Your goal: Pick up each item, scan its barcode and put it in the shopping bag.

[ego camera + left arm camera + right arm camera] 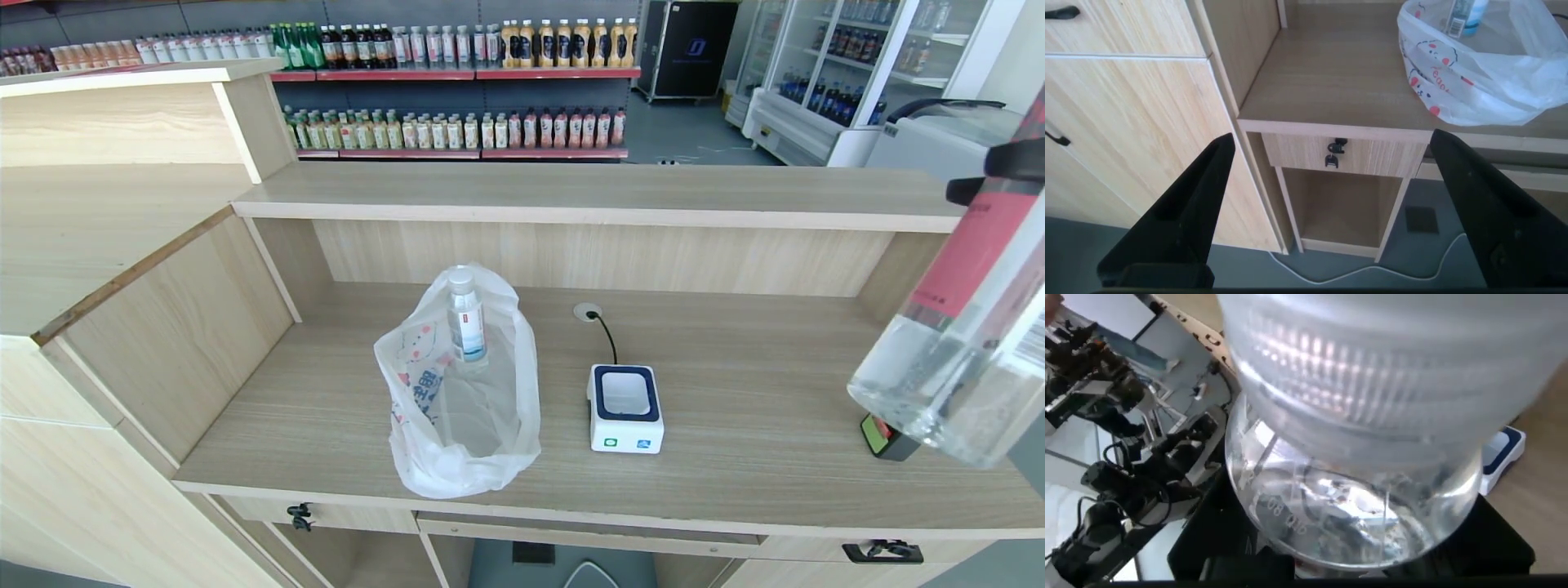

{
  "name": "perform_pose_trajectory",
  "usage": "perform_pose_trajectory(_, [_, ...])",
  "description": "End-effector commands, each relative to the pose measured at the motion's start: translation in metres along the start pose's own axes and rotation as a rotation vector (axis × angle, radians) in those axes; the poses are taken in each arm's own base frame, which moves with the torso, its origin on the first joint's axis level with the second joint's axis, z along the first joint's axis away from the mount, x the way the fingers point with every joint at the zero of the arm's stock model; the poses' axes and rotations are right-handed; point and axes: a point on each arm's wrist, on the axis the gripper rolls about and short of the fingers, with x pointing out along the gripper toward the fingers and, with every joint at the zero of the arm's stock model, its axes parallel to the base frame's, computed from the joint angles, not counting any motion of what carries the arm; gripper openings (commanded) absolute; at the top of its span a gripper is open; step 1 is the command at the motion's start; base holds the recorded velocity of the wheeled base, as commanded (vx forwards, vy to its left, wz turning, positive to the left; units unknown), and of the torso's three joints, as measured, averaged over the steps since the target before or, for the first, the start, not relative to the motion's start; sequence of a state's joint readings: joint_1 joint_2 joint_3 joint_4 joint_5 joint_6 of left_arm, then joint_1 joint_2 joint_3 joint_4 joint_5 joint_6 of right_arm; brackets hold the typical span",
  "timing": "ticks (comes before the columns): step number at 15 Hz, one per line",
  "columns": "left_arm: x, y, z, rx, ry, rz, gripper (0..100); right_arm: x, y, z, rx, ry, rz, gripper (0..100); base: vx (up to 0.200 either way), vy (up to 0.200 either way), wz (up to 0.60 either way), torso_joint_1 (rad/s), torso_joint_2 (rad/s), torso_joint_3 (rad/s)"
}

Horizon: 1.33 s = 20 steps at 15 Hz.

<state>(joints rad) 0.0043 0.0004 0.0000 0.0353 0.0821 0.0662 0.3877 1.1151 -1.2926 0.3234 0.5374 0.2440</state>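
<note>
A clear water bottle (963, 327) with a pink label hangs tilted high over the right end of the counter, close to the head camera. My right gripper (992, 173) is shut on its upper part; its ribbed base (1355, 457) shows in the right wrist view. A white scanner (624, 406) with a dark blue frame lies mid-counter. Left of it stands an open plastic shopping bag (490, 457) with a smaller bottle (465, 327) upright inside. My left gripper (1333, 143) is open and holds nothing, higher than the counter top, in front of its left drawer, with the bag (1470, 90) beyond it.
A small black object with a green face (886, 437) lies on the counter (775, 367) beneath the held bottle. A raised ledge runs along the back and a wooden side wall closes the left. The scanner's cable runs to a hole (587, 311). A key sits in the drawer lock (1333, 153).
</note>
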Motion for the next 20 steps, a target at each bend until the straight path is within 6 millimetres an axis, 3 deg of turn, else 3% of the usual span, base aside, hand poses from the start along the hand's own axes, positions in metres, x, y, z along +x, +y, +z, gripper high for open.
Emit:
perform_pose_trajectory(1, [0.0, 0.0, 0.0, 0.0, 0.0, 0.001, 100, -0.03, 0.024, 0.003, -0.042, -0.045, 0.058, 0, 0.0, 0.0, 0.0, 0.0, 0.0, 0.0])
perform_pose_trajectory(5, [0.0, 0.0, 0.0, 0.0, 0.0, 0.001, 100, -0.065, 0.042, -0.01, -0.038, -0.022, 0.09, 0, 0.0, 0.0, 0.0, 0.0, 0.0, 0.0])
perform_pose_trajectory(8, [0.0, 0.0, 0.0, 0.0, 0.0, 0.001, 100, -0.075, 0.046, -0.014, -0.04, -0.026, 0.093, 0, 0.0, 0.0, 0.0, 0.0, 0.0, 0.0])
perform_pose_trajectory(20, [0.0, 0.0, 0.0, 0.0, 0.0, 0.001, 100, -0.074, 0.045, -0.015, -0.038, -0.022, 0.089, 0, 0.0, 0.0, 0.0, 0.0, 0.0, 0.0])
